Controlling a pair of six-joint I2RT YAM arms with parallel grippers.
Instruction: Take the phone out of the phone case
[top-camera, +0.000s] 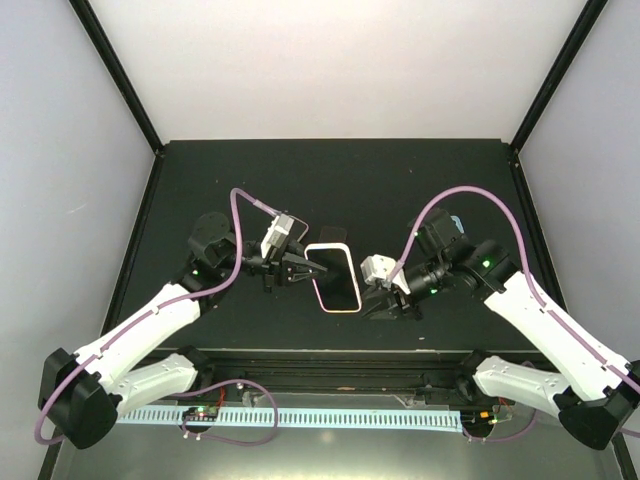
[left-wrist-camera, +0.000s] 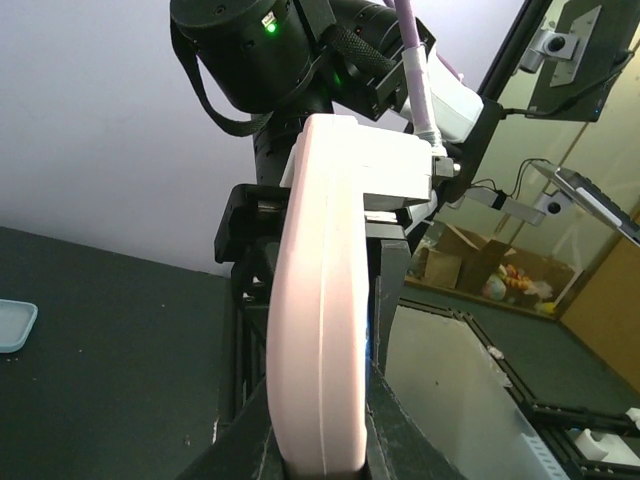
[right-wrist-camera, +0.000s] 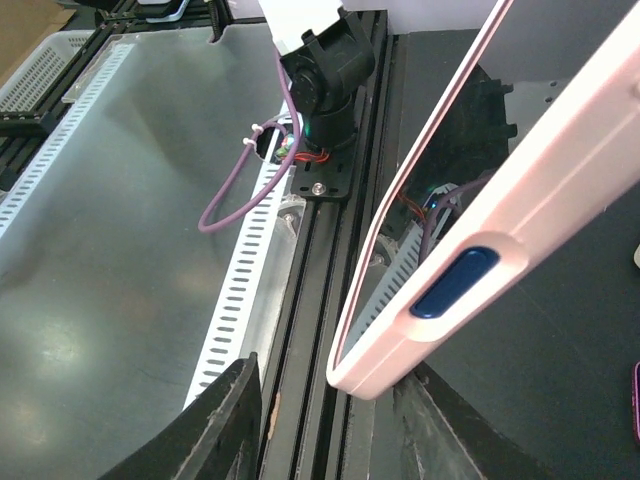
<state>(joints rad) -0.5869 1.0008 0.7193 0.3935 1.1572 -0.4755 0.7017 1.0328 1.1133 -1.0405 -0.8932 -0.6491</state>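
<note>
Pink phone case (top-camera: 335, 278) sits between both claws at the front middle of the table (top-camera: 250, 180); whether it is still filled cannot be made out. Left claw (top-camera: 303, 268) is clamped narrow on one long edge. Right claw (right-wrist-camera: 335, 385) stands wide astride a corner, contact unclear.

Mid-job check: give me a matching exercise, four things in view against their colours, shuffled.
Things:
1. phone case
2. side button
3. table
4. cable

Colours:
a. black
b. purple
c. pink
d. dark blue

Pairs: 1-c; 2-d; 3-a; 4-b
</note>
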